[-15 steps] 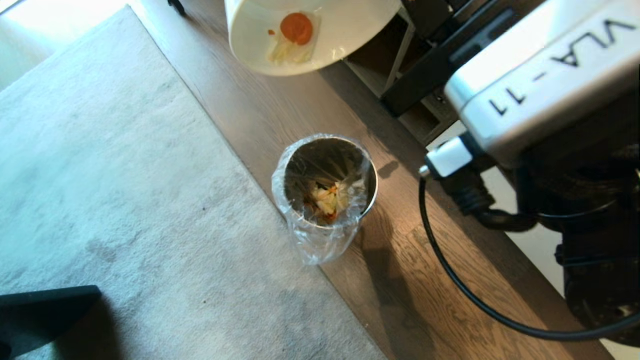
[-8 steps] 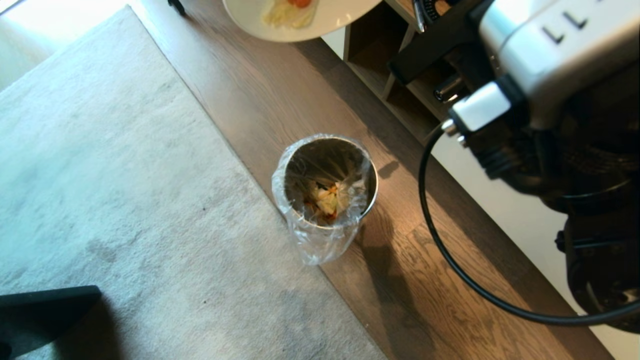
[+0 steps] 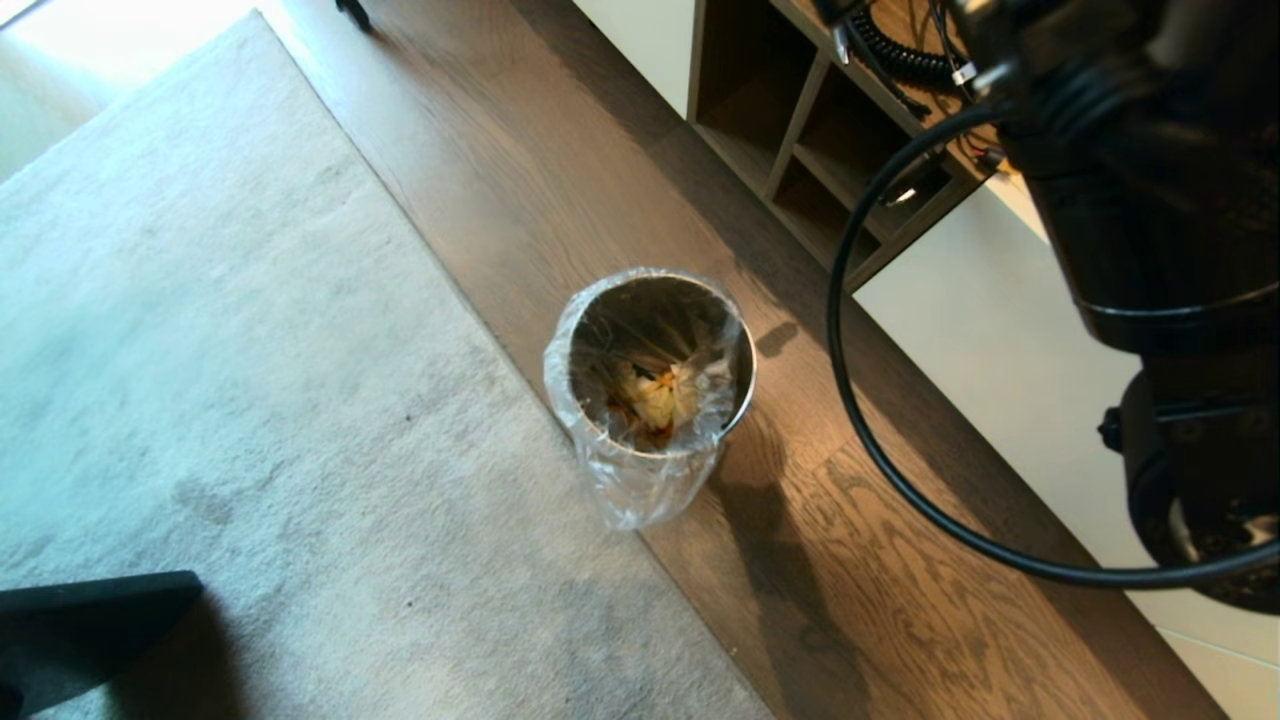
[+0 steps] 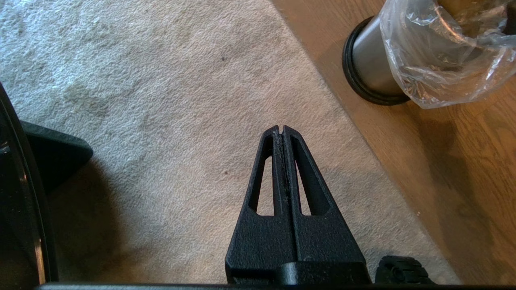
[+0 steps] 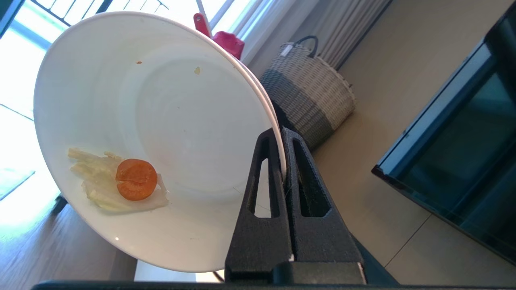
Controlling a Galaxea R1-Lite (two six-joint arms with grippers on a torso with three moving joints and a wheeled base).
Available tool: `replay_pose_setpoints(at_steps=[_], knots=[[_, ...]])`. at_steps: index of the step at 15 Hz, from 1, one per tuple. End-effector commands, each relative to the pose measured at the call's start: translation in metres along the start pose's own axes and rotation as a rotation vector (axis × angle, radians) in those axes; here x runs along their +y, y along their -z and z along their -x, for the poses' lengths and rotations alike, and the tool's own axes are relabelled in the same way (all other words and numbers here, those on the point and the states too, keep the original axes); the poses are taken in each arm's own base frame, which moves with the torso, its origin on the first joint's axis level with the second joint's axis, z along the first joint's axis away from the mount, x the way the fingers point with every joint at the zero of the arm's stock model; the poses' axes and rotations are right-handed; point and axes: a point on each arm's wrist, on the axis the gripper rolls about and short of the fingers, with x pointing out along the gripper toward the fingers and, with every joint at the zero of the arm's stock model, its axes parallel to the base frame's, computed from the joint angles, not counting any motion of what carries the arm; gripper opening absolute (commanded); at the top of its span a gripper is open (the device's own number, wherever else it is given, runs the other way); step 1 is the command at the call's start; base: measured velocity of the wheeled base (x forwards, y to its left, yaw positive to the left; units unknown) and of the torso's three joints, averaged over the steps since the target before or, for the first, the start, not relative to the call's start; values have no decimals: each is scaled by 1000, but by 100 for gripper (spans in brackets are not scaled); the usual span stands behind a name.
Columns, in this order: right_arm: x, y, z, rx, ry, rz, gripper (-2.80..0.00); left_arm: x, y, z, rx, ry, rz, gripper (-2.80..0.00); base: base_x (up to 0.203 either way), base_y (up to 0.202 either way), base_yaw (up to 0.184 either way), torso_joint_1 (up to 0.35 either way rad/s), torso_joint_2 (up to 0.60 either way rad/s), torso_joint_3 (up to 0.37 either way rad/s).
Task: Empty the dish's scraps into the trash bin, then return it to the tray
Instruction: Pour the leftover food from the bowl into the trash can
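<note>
right gripper [image 5: 281, 135] clamped on rim of the dish [image 5: 153, 133], which is tilted but not above the trash bin [image 3: 655, 365], scraps [image 5: 121, 183] clinging inside; emptying step unfinished, steeper tip judged necessary; left gripper [image 4: 282, 129] closed, idle.

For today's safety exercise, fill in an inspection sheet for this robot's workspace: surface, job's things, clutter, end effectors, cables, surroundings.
Surface: wood floor with a pale rug beside it.
Job's things: bin upright on the floor, bag folded over its rim, scraps inside. Bowl tilted, an orange slice and pale leaves stuck inside. Tray: nothing seen.
Clutter: nothing seen on the floor near the bin.
End effectors: right end effector shut on the bowl's rim; left end effector shut, empty, above the rug.
Cables: black cable loops above the floor right of the bin.
Surroundings: wooden shelf unit, wicker basket, dark glass cabinet.
</note>
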Motion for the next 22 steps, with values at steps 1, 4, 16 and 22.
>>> replay_pose_setpoints(at_steps=[1,4,16,22], knots=[[-7,-4,-4,-21,64,15,-280,0,0,0,-1,0,1,-280,0,0,0,0,0,0],[-13,-7,-8,-32,91,13,-280,0,0,0,-1,0,1,-280,0,0,0,0,0,0],[-23,-26,-20,-74,148,-31,-280,0,0,0,-1,0,1,-280,0,0,0,0,0,0],[-14,-27,-13,-72,106,-42,-280,0,0,0,-1,0,1,-280,0,0,0,0,0,0]])
